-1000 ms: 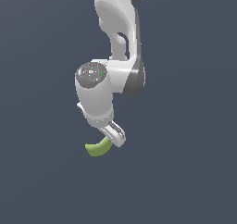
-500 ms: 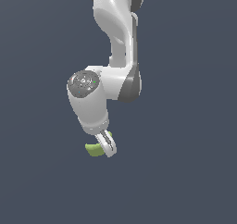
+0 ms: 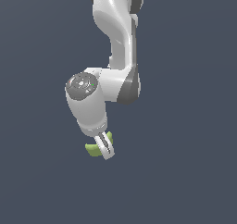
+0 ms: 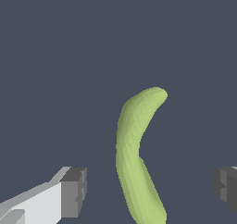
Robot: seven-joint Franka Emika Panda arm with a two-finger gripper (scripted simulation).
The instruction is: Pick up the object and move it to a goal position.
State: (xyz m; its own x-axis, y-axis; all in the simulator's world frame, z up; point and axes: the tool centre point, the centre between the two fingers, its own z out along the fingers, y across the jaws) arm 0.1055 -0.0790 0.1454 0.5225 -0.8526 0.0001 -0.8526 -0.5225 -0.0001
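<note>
The object is a small yellow-green banana-shaped solid (image 3: pixel 94 149) lying on the dark grey surface. In the exterior view my gripper (image 3: pixel 105 148) hangs right over it, and one white finger covers its middle, so only its two ends show. In the wrist view the object (image 4: pixel 134 158) lies between my two fingers, running along the gap. The gripper (image 4: pixel 150 190) is open, with clear space between each grey pad (image 4: pixel 74 190) and the object. I cannot tell how far the pads are above the surface.
The white arm (image 3: pixel 115 42) reaches down from the top of the exterior view. A plain dark grey surface (image 3: pixel 185 172) lies all around the object.
The arm has swung toward the exterior view's left and the gripper has come down over the object. The object has not moved.
</note>
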